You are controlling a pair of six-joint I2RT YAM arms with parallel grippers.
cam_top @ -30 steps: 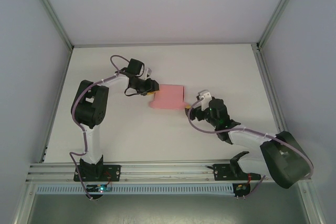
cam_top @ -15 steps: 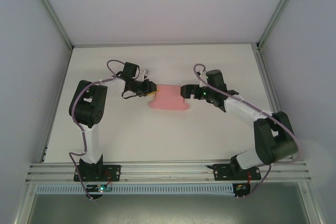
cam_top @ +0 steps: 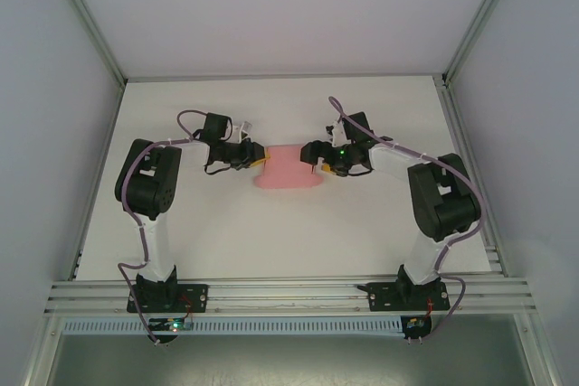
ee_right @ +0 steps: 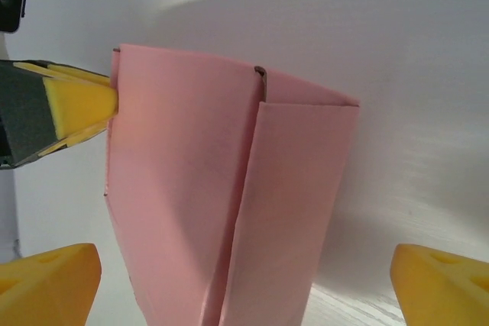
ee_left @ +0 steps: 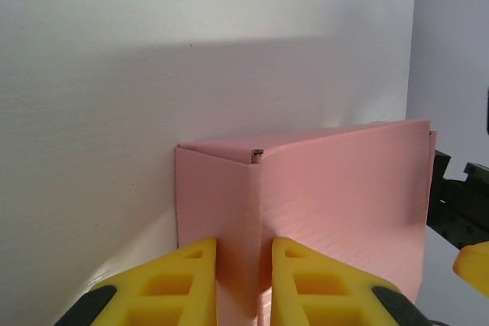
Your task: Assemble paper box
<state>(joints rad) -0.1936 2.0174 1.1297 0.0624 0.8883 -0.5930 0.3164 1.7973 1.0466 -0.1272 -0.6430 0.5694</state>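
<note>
Two ends of the box (cam_top: pixel 289 167), lying mid-table (cam_top: pixel 271 241), were attended. A corner fold was pinched between the fingers of the left gripper (ee_left: pixel 243 280), seemingly as an anchor. The right gripper (ee_right: pixel 244 280) was spread wide astride the other end. Thin, matte, faintly ribbed pink card with sharp creases was noted.
</note>
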